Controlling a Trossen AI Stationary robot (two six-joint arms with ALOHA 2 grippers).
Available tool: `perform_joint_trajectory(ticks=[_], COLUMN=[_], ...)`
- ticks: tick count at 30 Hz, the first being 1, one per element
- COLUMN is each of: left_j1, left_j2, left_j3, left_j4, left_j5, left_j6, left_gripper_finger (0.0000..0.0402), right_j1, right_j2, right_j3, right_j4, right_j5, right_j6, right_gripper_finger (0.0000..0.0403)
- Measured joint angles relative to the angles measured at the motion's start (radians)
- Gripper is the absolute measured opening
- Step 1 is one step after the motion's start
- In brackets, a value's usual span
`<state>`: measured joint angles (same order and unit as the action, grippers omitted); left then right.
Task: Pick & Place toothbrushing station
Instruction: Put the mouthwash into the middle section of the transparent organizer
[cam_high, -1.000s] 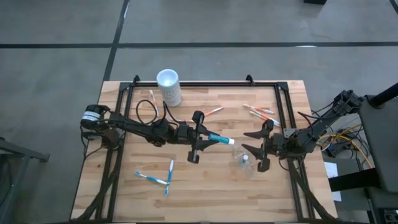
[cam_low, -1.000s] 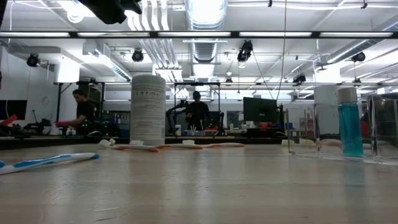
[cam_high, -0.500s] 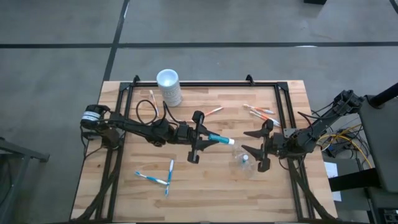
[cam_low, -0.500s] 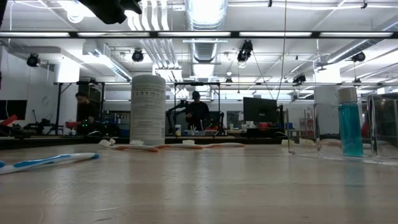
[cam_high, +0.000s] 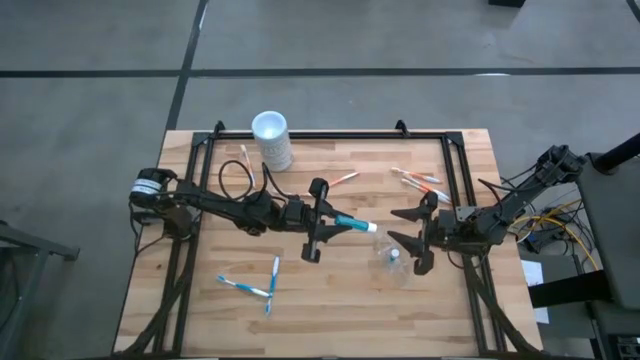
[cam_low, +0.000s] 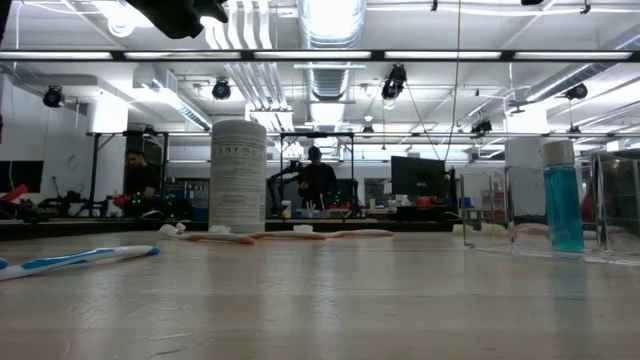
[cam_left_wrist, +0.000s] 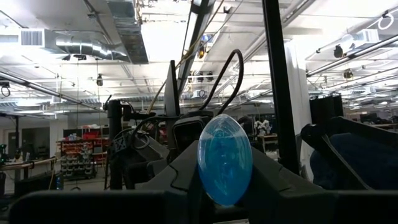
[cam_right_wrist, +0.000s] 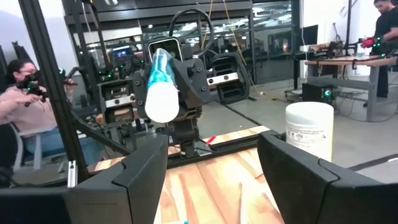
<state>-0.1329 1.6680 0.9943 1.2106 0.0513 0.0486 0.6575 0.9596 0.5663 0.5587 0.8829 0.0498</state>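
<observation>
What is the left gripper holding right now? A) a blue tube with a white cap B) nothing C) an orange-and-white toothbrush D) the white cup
A: the left gripper is shut on a blue tube with a white cap, pointed toward the open right gripper.

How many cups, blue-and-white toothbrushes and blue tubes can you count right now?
Cups: 2 (white cup, clear cup)
Blue-and-white toothbrushes: 2 ()
Blue tube: 1, held in the left gripper
Total: 5
</observation>
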Motion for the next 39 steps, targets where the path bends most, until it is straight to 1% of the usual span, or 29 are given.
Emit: perform_joint_trajectory(ticks=[5,10,16,22,28,33,39], left_j1=[0.000,0.000,0.000,0.000,0.000,0.000,0.000], left_j2=[0.000,0.000,0.000,0.000,0.000,0.000,0.000], left_j3=[0.000,0.000,0.000,0.000,0.000,0.000,0.000], left_j4=[0.000,0.000,0.000,0.000,0.000,0.000,0.000], left_j5=[0.000,0.000,0.000,0.000,0.000,0.000,0.000], left_j6=[0.000,0.000,0.001,0.001,0.003,0.003,0.003], left_gripper_finger=[0.0087,0.0087,0.0087,0.0087,0.0087,0.0087,0.0087], right_j1=[0.000,-0.011,-0.034,-0.062,-0.079,-0.093,-0.094], right_j2=[0.000,0.000,0.000,0.000,0.000,0.000,0.000], right_j3=[0.000,0.000,0.000,0.003,0.030,0.045,0.047], right_j4=[0.000,0.004,0.007,0.009,0.008,0.004,-0.002], right_j5=[-0.003,-0.049,-0.055,-0.151,-0.159,-0.211,-0.212], right_j6=[0.000,0.004,0.003,0.003,-0.001,-0.003,0.001], right_gripper_finger=[0.0241,0.0234,0.0234,0.0237,0.0231,0.0231,0.0228])
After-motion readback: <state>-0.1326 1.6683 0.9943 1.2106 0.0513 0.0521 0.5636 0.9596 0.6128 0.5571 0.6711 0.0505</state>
